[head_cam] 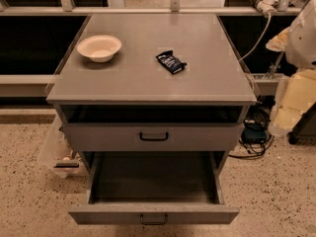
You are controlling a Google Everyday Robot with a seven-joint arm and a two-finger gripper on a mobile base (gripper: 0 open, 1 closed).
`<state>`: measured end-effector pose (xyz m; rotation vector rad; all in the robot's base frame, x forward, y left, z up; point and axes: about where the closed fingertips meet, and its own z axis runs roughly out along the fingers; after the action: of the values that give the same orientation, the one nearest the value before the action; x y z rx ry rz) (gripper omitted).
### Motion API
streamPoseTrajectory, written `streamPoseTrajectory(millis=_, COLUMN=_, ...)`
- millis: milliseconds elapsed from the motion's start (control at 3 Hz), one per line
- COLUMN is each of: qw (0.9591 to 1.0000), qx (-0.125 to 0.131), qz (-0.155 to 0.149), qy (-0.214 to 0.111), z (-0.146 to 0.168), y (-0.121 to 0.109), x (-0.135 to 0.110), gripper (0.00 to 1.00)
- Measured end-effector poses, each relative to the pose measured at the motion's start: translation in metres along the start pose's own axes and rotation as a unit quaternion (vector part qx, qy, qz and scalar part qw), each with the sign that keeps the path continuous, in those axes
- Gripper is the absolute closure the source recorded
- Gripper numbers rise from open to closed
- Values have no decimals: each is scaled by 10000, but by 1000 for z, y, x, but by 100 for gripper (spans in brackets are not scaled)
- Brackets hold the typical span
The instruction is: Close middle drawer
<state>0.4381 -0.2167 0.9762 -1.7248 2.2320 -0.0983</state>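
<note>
The middle drawer point(153, 214) is pulled far out at the bottom of the view. It is wide, deep, grey and empty, with a low front panel and a small black bar handle point(153, 220) at its centre. Above it, a similar low grey drawer front point(153, 137) with a black handle stands slightly out under the cabinet top. My gripper point(289, 110) shows as pale cream shapes at the right edge. It hangs beside the cabinet, well right of and above the open drawer, touching nothing.
On the grey cabinet top point(148, 78) sit a cream bowl point(99, 47) at the left and a dark snack packet point(171, 61) near the middle. Cables point(254, 137) lie on the speckled floor at the right. A clear bin point(59, 152) stands at the left.
</note>
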Motion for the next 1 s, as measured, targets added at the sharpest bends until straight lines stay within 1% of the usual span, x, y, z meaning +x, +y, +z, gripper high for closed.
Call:
streamPoseTrajectory(millis=333, qw=10000, qx=85, qz=-28, qy=-7, z=-4, y=0, x=-2, gripper=0)
streamPoseTrajectory(millis=667, qw=9998, qx=-20, qz=83, qy=-155, z=21, y=12, x=8, gripper=0)
streamPoseTrajectory(millis=1000, qw=9947, qx=-541, qz=491, qy=-729, z=101, y=44, x=38, gripper=0)
